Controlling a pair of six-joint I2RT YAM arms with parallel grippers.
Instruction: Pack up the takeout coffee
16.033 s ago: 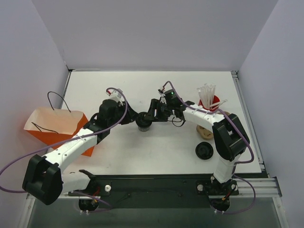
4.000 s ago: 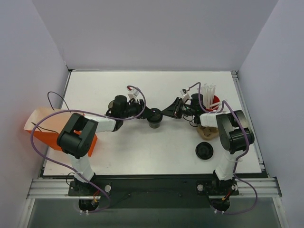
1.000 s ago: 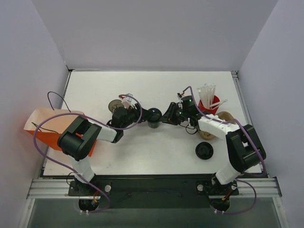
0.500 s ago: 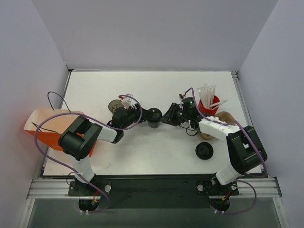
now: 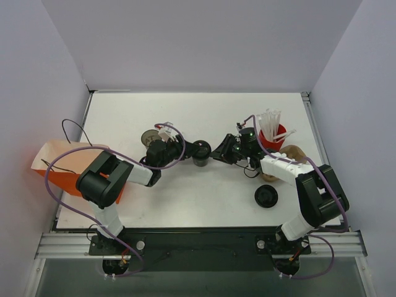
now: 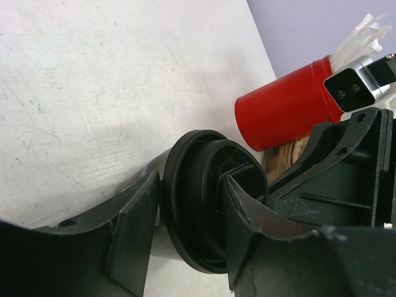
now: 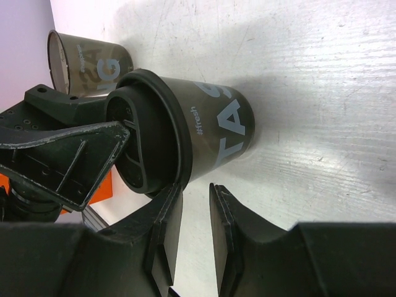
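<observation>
So the left fingers are clamped around the takeout coffee, one finger on each side of its black lid, both pressed right up against the rim. The dark cup body with the pale lettering runs away from those fingertips onto the white table. The right fingers come in from the opposite side, only barely parted with nothing at all between them. The coffee sits off to one side of their tips rather than in the gap. One tip is right at the edge of the lid rim, but honestly I can't tell if it's touching or just next to it. Past the coffee from the right fingers, behind the left ones, there's a lidless see-through cup with a label on it. Looking out past the left fingertips you get the red cup of straws. The loose flat black lid disc is well away from both sets of fingers, and the orange paper bag sits well behind the left fingers
</observation>
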